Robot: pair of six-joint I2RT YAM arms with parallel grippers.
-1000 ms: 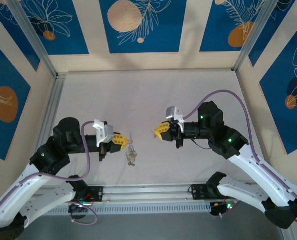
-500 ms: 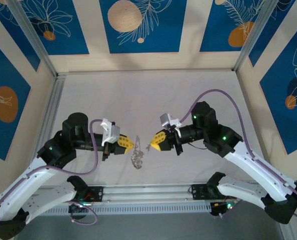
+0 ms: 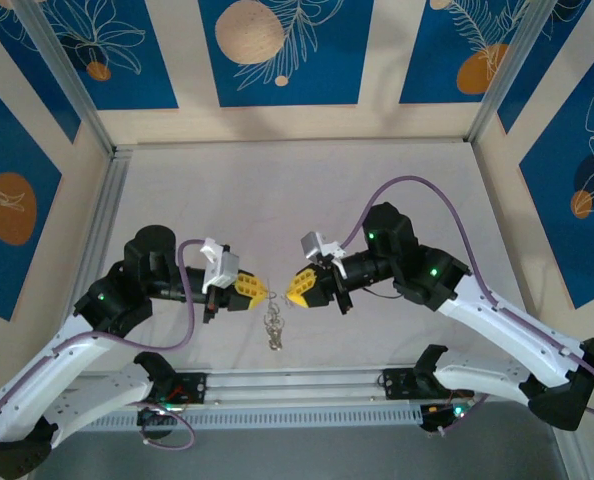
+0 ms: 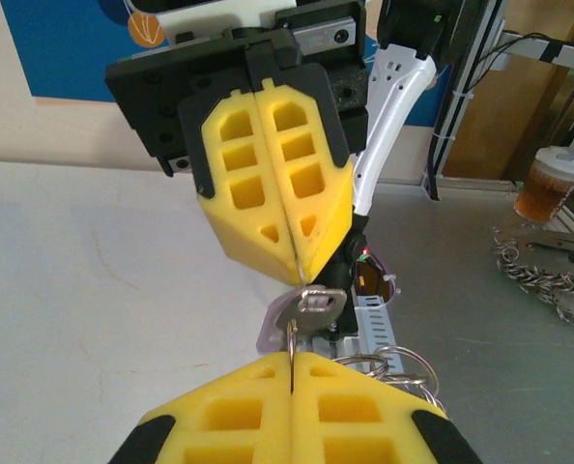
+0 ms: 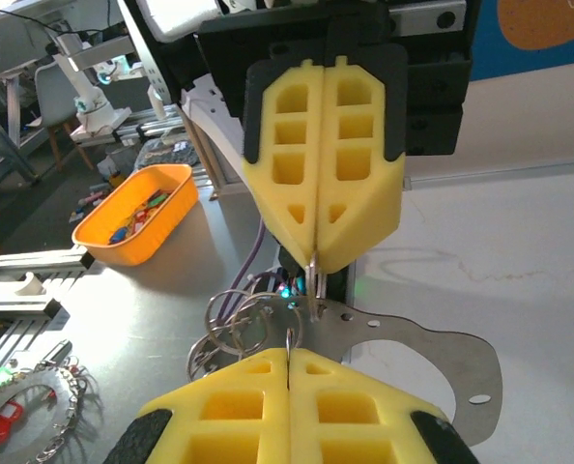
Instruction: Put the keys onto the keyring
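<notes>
Tip to tip above the table [image 3: 397, 170], the left gripper [image 3: 261, 292] and right gripper [image 3: 293, 294] — both jaws pressed together — pinch the keyring [image 3: 274, 328], with keys [image 4: 285, 325] bunched on it, and a separate key, respectively.

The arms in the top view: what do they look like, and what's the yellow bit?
Both the left arm and right arm have white lower links and black rounded joints dotted with green lights. A purple cable loops along each. The left tool and right tool end in yellow wedge pads with square cut-outs, set in black holders.
</notes>
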